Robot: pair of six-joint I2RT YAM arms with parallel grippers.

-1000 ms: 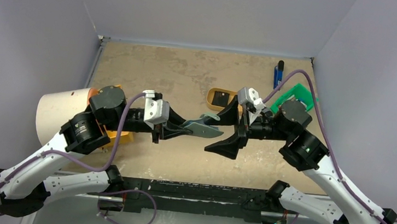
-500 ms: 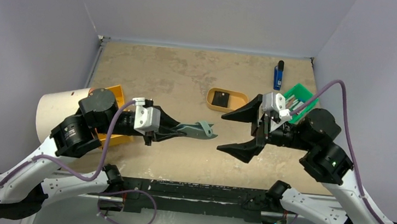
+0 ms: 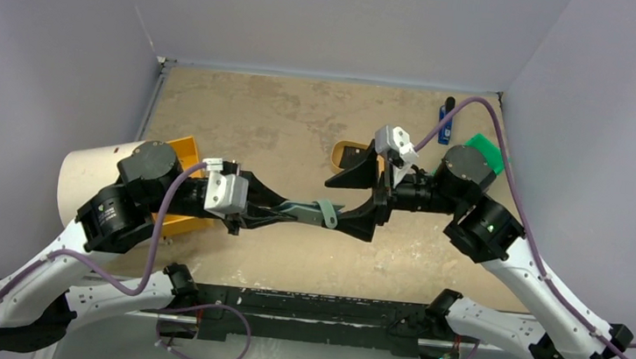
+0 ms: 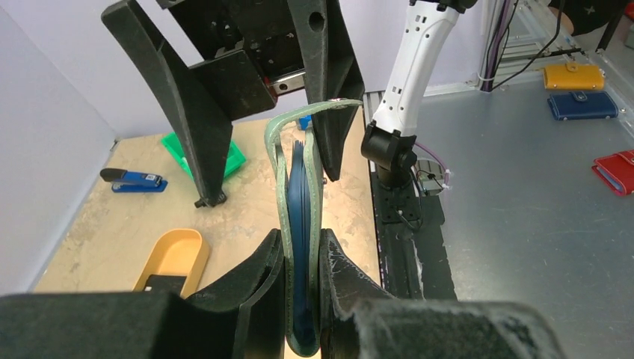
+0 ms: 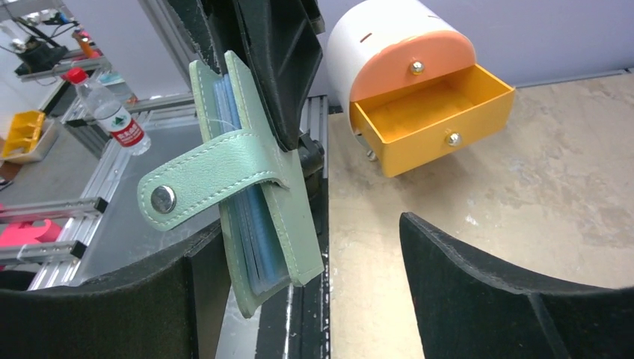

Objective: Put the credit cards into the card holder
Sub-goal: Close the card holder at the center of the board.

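Above mid-tabletop (image 3: 285,123), toward 6 o'clock: left end effector (image 3: 286,215) clamped on soft sage-green fold-over card holder (image 3: 316,212), blue cards (image 4: 299,224) inside. Right end effector (image 3: 337,205), jaws wide apart, straddles its 3 o'clock end.

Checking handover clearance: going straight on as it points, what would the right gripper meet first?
The sage-green soft fold-over card holder clamped in the left gripper; it seems beside one finger of the right gripper, depth unclear.
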